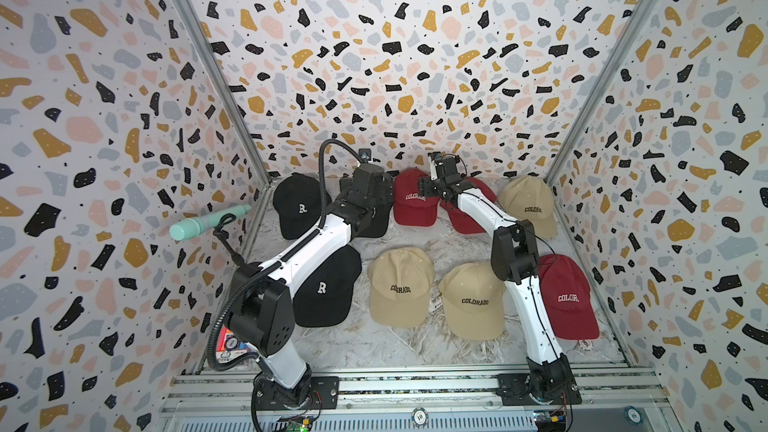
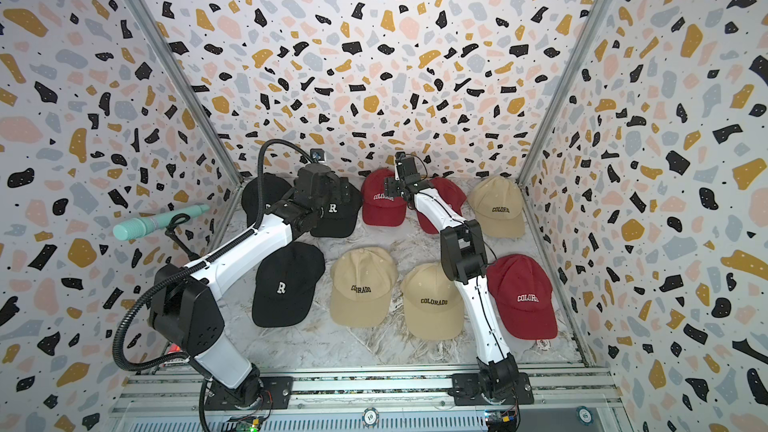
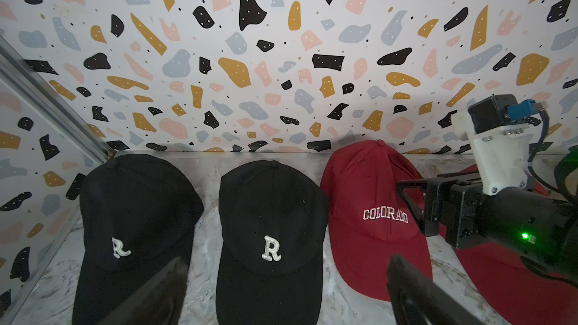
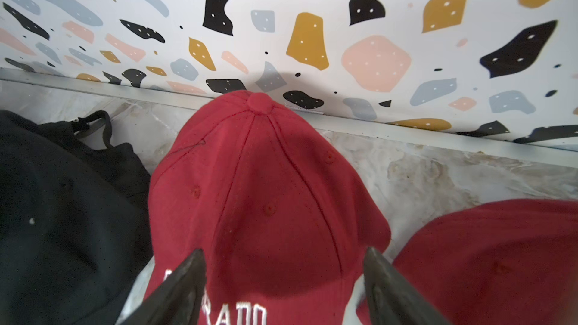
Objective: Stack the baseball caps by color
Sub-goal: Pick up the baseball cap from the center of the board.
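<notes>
Left gripper [image 3: 286,259]: we see it wide, above black cap [image 3: 269,229] beside red cap [image 3: 372,214].
Right gripper [image 4: 284,251]: wide, jaws astride red cap.

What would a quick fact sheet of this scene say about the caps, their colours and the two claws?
Stacks so far: none
Black caps: three
Red caps: three
Tan caps: three
Left gripper: open, above a black cap at the back
Right gripper: open, over a red cap at the back
</notes>
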`<state>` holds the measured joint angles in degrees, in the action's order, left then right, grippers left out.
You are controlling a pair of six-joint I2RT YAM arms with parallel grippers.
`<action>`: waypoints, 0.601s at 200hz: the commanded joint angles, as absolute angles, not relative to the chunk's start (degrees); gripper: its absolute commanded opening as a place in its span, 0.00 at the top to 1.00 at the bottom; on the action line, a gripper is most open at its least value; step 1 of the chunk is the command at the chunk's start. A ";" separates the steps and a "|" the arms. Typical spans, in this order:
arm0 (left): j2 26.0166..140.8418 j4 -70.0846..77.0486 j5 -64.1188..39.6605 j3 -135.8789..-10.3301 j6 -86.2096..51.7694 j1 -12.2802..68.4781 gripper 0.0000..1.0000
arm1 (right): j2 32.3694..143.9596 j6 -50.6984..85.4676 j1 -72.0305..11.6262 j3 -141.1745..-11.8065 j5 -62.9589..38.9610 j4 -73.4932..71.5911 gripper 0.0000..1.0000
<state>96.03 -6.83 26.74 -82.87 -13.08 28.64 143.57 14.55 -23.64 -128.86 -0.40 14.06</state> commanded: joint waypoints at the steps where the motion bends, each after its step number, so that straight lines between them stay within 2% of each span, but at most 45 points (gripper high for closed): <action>1: 95.85 -5.63 28.11 -83.15 -11.51 28.48 0.00 | 144.62 16.59 -23.14 -131.93 -2.61 11.86 0.21; 120: 97.03 -7.99 29.44 -83.86 -10.71 28.06 0.00 | 145.41 19.66 -23.18 -134.26 -6.93 9.50 0.21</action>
